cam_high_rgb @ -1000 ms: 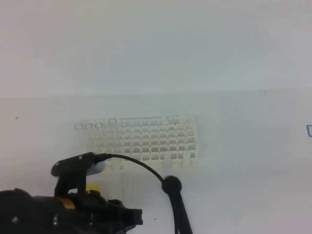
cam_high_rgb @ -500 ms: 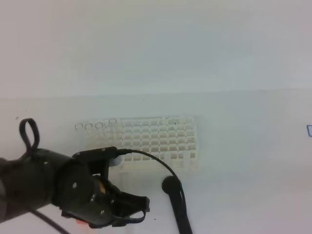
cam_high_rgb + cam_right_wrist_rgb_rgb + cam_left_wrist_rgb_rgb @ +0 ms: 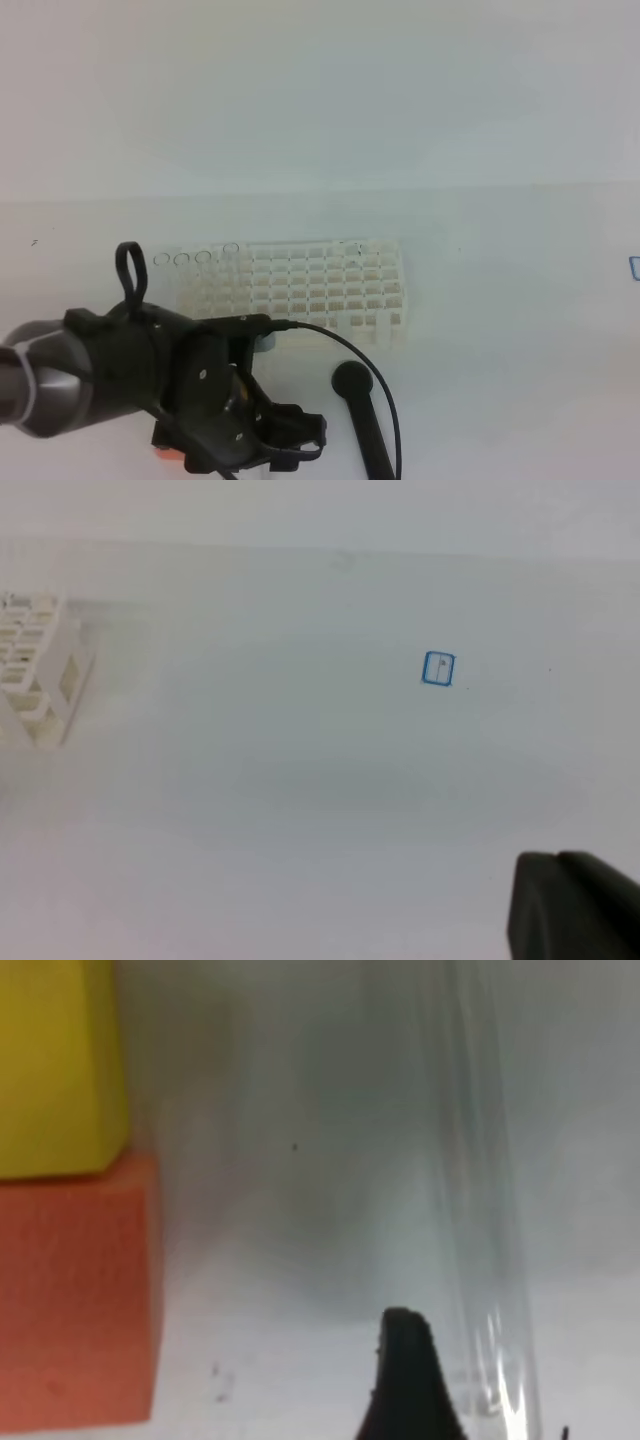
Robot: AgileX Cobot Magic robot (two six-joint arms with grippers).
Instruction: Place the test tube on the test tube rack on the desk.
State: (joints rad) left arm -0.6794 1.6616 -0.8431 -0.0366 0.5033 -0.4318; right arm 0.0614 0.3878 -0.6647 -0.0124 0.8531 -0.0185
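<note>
The test tube (image 3: 478, 1190) is a clear tube lying on the white desk (image 3: 500, 330); it runs up the right of the left wrist view. My left gripper (image 3: 484, 1410) hangs low over it, jaws apart, with one black fingertip (image 3: 405, 1375) just left of the tube and nothing gripped. From above, the left gripper (image 3: 297, 442) is in front of the test tube rack (image 3: 320, 290), and the tube cannot be made out there. A few round rims (image 3: 182, 258) stand at the rack's left end. Only a black corner of the right gripper (image 3: 572, 910) shows.
A yellow block (image 3: 55, 1060) on an orange block (image 3: 75, 1290) sits close left of the tube. A black rod with a round knob (image 3: 352, 378) lies right of the left gripper. A small blue square mark (image 3: 438, 668) is on the desk at the right. The rack's corner (image 3: 35, 670) shows in the right wrist view.
The left arm has swung further into view and turned down toward the desk in front of the rack. Its jaws have spread wider. The rack and the black rod have stayed put.
</note>
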